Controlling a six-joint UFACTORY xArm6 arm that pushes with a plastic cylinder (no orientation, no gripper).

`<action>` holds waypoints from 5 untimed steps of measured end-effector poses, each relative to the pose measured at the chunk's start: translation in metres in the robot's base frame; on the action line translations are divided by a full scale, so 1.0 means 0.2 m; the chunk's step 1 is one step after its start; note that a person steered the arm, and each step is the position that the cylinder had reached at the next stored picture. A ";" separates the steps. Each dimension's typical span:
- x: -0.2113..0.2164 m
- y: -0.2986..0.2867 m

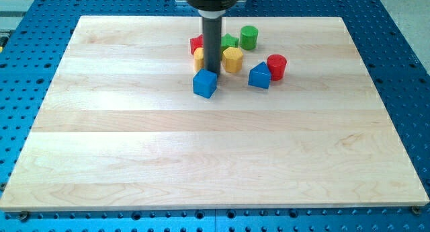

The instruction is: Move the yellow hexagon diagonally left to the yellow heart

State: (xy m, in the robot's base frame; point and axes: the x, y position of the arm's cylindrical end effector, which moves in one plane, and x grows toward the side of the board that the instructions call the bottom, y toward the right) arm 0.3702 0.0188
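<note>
The yellow hexagon (233, 58) sits near the top middle of the wooden board (134, 138). The yellow heart (199, 58) lies just to its left, mostly hidden behind my rod. My tip (211, 70) is between the two yellow blocks, just above the blue cube (205, 83) and touching or nearly touching it.
A red block (195, 44) peeks out left of the rod. A green block (230, 41) and a green cylinder (249, 37) stand above the hexagon. A blue triangular block (259, 76) and a red cylinder (276, 66) sit to the right.
</note>
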 end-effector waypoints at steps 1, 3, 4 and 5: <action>-0.12 0.12; -0.22 0.57; -0.35 0.57; -0.24 0.18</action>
State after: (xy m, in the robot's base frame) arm 0.3223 0.0549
